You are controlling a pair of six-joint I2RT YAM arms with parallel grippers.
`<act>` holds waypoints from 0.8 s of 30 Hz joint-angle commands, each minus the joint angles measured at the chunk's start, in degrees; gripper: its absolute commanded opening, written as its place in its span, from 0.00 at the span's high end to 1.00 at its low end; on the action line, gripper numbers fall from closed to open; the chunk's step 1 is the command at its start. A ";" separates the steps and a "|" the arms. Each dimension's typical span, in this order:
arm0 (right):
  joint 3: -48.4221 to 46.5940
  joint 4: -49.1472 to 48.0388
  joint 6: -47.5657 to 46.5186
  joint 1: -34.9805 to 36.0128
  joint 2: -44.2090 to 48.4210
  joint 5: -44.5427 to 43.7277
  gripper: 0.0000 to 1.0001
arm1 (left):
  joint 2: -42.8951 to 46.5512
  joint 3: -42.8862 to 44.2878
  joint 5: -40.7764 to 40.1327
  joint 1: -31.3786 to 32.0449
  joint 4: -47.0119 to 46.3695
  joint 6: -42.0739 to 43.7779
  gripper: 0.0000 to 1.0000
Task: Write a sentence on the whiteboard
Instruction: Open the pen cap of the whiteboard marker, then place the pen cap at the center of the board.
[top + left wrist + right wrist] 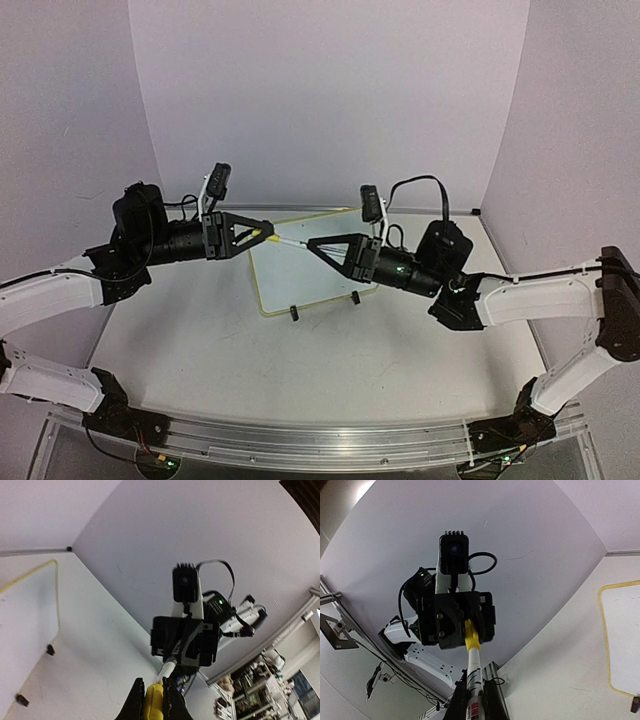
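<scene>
The whiteboard (300,280), white with a pale yellow rim and two black feet, lies on the table between the arms. No sentence shows on its face in any view. A slim marker (290,241) hangs level above the board's far left part, held at both ends. My left gripper (268,233) is shut on its yellow cap (154,700). My right gripper (312,245) is shut on the white barrel (474,670). In the right wrist view the cap (471,635) sits between the left gripper's fingers. The board's yellow rim (56,595) shows at the left of the left wrist view.
The white tabletop (300,370) is walled in by pale panels at the back and sides. A metal rail (320,440) with both arm bases runs along the near edge. Cables trail from the wrist cameras (368,203).
</scene>
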State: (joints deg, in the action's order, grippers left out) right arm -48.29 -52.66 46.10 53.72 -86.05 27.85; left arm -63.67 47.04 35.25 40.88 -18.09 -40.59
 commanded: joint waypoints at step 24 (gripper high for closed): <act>4.19 33.85 -16.65 -7.00 21.60 -9.91 1.00 | -10.19 -5.39 -22.08 -7.20 39.27 2.78 0.94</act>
State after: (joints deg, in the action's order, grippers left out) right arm -41.55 -20.99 31.29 45.67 -62.73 19.81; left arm -69.90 39.83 15.91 33.56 19.40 -37.80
